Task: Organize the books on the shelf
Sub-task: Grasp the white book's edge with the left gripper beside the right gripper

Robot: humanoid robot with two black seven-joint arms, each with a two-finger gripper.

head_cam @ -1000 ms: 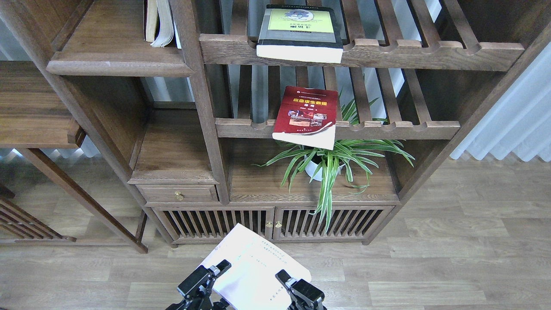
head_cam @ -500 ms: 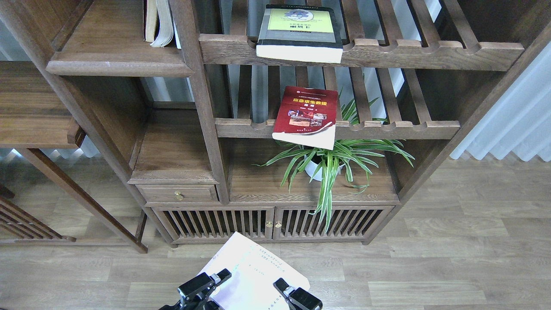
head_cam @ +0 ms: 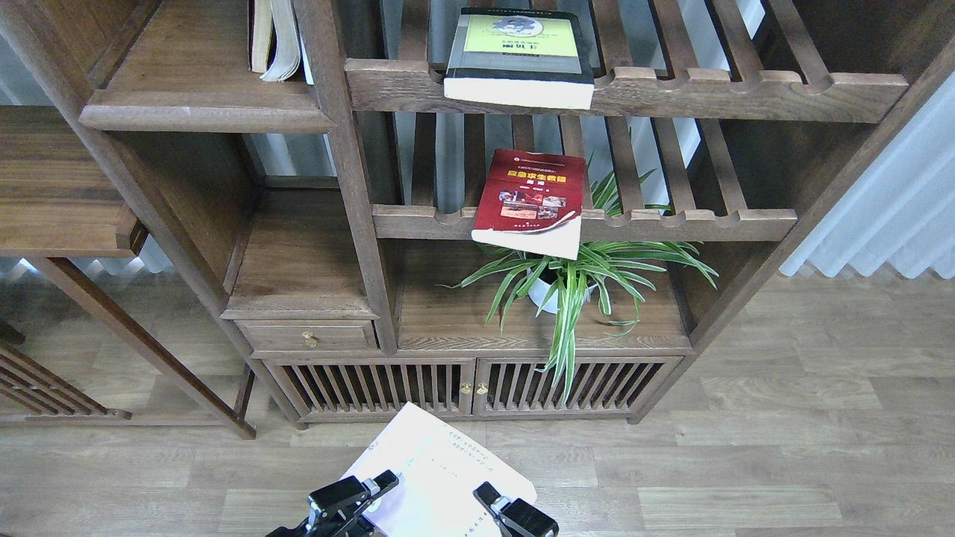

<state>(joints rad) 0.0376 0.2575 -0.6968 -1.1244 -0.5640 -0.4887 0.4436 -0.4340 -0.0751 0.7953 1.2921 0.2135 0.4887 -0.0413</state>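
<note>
The pale lavender-white book (head_cam: 440, 466) hangs tilted above the floor at the bottom centre. My left gripper (head_cam: 377, 486) grips its left edge and my right gripper (head_cam: 492, 501) its right edge. The dark red book with photos (head_cam: 531, 195) lies flat on the middle slatted shelf and juts over its front rail. The thick yellow-green and black book (head_cam: 520, 52) lies flat on the upper slatted shelf. The solid dark plank shelf (head_cam: 201, 104) with a rounded front edge is at the upper left.
Cream-beige books with fanned pages (head_cam: 272, 41) stand at the back right of the plank shelf. A potted spider plant (head_cam: 574, 287) sits under the red book. A small drawer (head_cam: 310, 337) and slatted cabinet doors (head_cam: 470, 388) are below. White curtains (head_cam: 888, 209) hang at right.
Both grippers and the pale book have sunk a little toward the bottom edge of the view. The other two books have not moved.
</note>
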